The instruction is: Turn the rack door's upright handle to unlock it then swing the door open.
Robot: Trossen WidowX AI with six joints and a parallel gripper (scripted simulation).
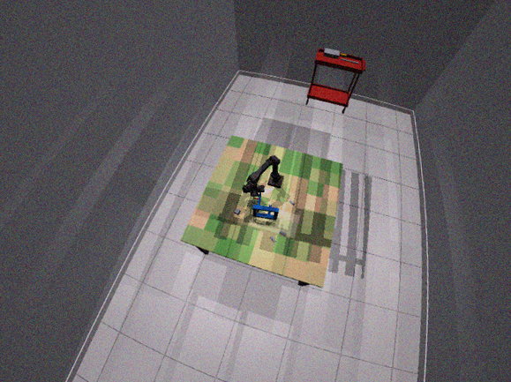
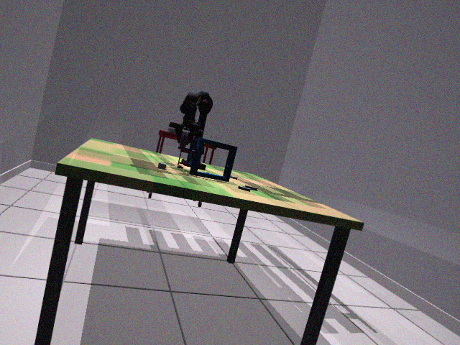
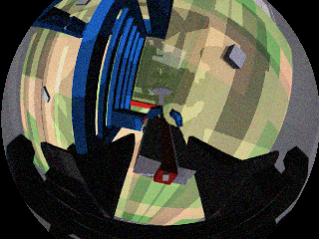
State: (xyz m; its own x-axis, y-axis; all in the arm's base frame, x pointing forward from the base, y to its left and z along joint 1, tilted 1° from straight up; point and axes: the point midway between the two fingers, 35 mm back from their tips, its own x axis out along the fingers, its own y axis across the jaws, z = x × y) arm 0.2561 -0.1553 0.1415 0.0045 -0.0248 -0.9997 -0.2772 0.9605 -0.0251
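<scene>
The blue slatted door (image 1: 259,200) (image 3: 81,85) is swung well out from the blue frame (image 1: 265,214) (image 2: 231,159), toward the arm; its exact angle cannot be read. The upright handle (image 3: 165,176), dark with a red end, stands at the door's free side. My gripper (image 1: 256,193) (image 2: 183,146) (image 3: 161,139) is open and points down over the handle. In the wrist view its two dark fingers stand apart, one on each side of the handle, with gaps visible. How far the handle is turned is hard to tell.
The patchwork table (image 1: 298,270) (image 2: 129,176) bears a grey block (image 1: 237,211) (image 2: 162,165) (image 3: 235,55) on the gripper's outer side. Small flat grey pieces (image 1: 273,239) (image 2: 244,187) lie beyond the frame. A red cart (image 1: 329,95) stands away from the table.
</scene>
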